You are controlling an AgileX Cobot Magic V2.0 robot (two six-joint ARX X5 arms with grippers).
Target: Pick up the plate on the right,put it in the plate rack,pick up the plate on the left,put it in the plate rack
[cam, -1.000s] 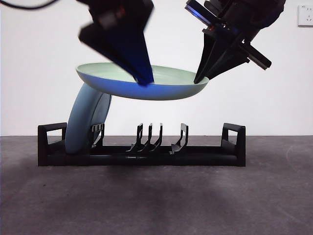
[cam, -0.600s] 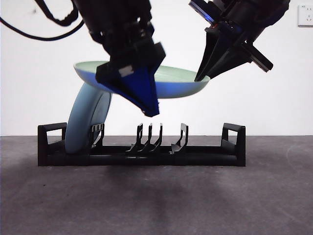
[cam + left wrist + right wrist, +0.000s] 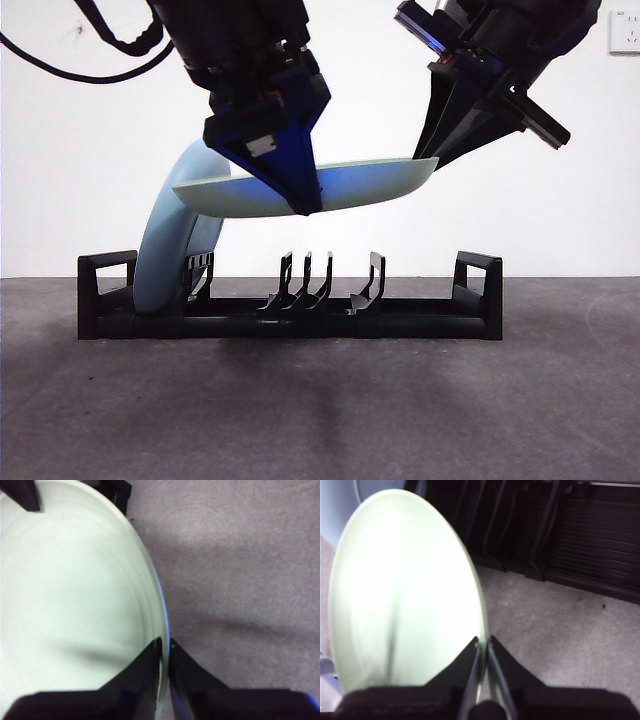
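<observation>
Plate rack (image 3: pixel 290 310) sits on the dark grey table (image 3: pixel 320 410), running left to right across the middle, a loop handle at each end.

At the rack's left end a pale blue plate (image 3: pixel 172 250) stands on edge in a slot, leaning right, top rim reaching up behind the lifted plate.

Above the rack, a pale green plate (image 3: pixel 330 185) is held in the air, near flat, right edge a bit higher than the left, clear of the prongs below. Both grippers are on it.

Front view, left of centre: big dark arm comes down from the top, its gripper (image 3: pixel 300 195) clenched on the plate's near rim. Which arm this is can't be settled from the front view alone.

Empty prongs (image 3: pixel 320 280) stand under the plate, middle of the rack.

Top right: the other gripper (image 3: pixel 428 160) clamps the plate's right rim.

Left wrist view: left gripper (image 3: pixel 165 647) jaws nipped on the green plate's rim, table beyond. Right wrist view: right gripper (image 3: pixel 483 645) jaws nipped on the rim as well, rack prongs behind the plate.
</observation>
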